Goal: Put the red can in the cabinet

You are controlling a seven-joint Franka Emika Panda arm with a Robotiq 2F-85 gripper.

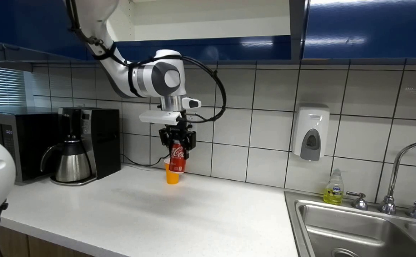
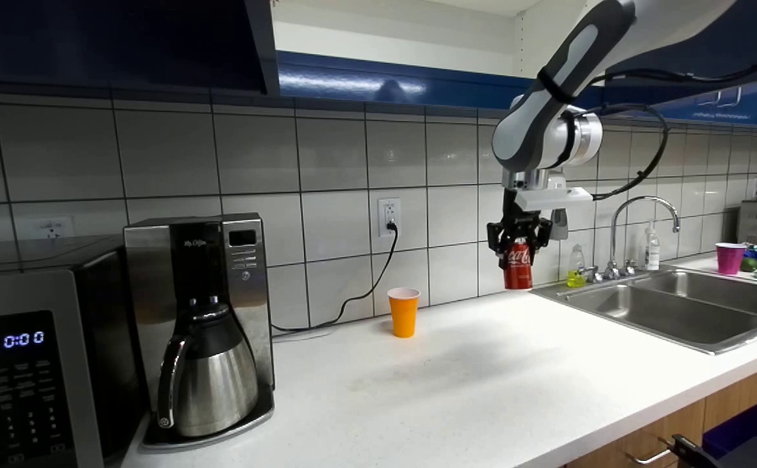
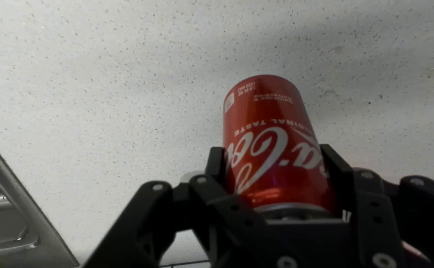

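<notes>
The red can (image 1: 177, 165) hangs roughly upright in my gripper (image 1: 178, 149), above the white counter. It also shows in an exterior view (image 2: 518, 276) and in the wrist view (image 3: 267, 104). In the wrist view my gripper (image 3: 271, 149) has a black finger pressed on each side of the can, and the can's pale metal top faces the palm. The cabinet (image 1: 208, 48) is above the arm, its white interior showing open between glossy dark blue parts. It also shows in an exterior view (image 2: 404, 81). The arm covers part of the cabinet opening in both exterior views.
An orange cup (image 2: 404, 313) stands on the counter (image 2: 456, 403) near the tiled wall. A coffee maker (image 2: 199, 331) and a microwave (image 2: 34, 351) stand to one side. A sink (image 1: 343, 221), a faucet (image 1: 395, 175), a soap bottle (image 1: 334, 189) and a wall dispenser (image 1: 311, 132) are on the other side.
</notes>
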